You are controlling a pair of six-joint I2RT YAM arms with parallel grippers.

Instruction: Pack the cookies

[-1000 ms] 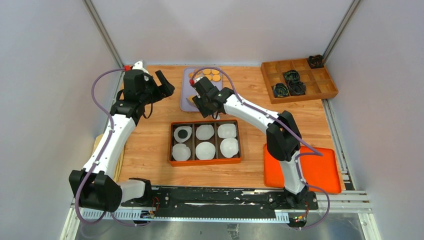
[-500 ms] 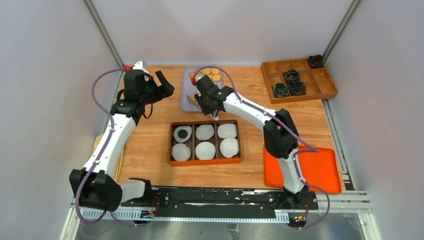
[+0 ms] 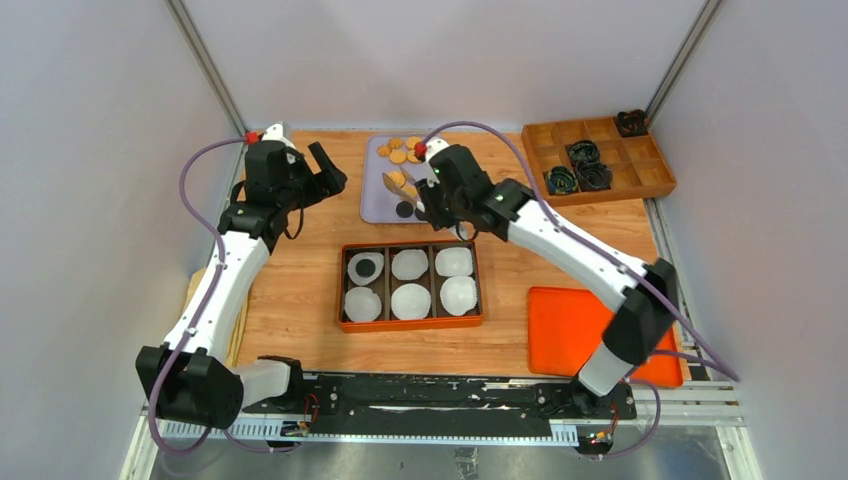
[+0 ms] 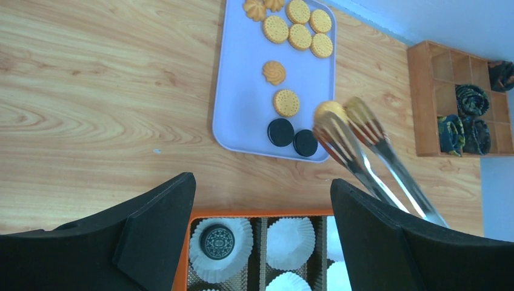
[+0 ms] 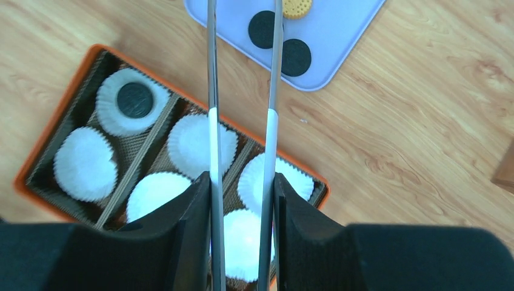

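Observation:
Several golden round cookies (image 4: pixel 298 29) lie on a lavender tray (image 4: pixel 242 91), with two dark round ones (image 4: pixel 280 131) near its front edge. The tray also shows in the top view (image 3: pixel 375 200). My right gripper (image 5: pixel 240 179) is shut on metal tongs (image 5: pixel 271 91), which reach over the tray. One golden cookie (image 4: pixel 330 110) shows at the tong tips (image 3: pixel 396 182); I cannot tell whether it is gripped. The orange box (image 3: pixel 410 322) holds white paper liners; one dark cookie (image 4: pixel 217 241) lies in its back left liner. My left gripper (image 4: pixel 262 182) is open and empty, above the bare table left of the lavender tray.
A wooden compartment box (image 3: pixel 598 160) with dark items stands at the back right. A flat orange tray (image 3: pixel 580 330) lies at the front right, under the right arm's elbow. A wooden board (image 3: pixel 200 290) lies at the left edge. Walls close in on three sides.
The right arm has swung its elbow out to the right and its gripper has risen and moved slightly right, uncovering more of the tray. The left arm has barely moved.

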